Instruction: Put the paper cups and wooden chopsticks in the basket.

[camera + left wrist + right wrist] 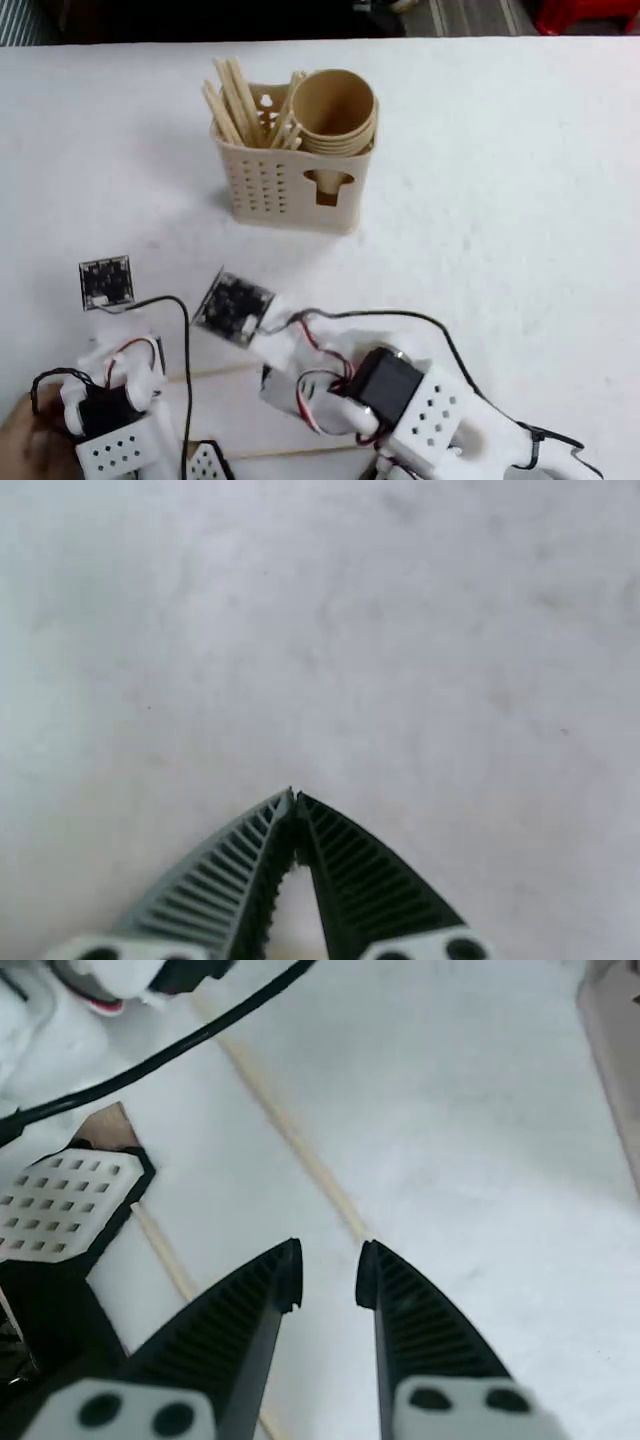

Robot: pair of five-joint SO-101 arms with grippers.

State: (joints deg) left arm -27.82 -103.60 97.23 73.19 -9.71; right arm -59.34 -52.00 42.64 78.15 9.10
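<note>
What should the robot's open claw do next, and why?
Probably the right gripper should come down on the chopstick lying just ahead of its open jaws and close on it. That chopstick and a second chopstick lie on the table by the arms, while the paper cups and the rest of the chopsticks already stand in the basket.

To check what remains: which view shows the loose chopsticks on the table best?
The right wrist view: two loose chopsticks lie plainly by the right gripper. In the high view, arms partly hide them. The left wrist view faces bare table.
</note>
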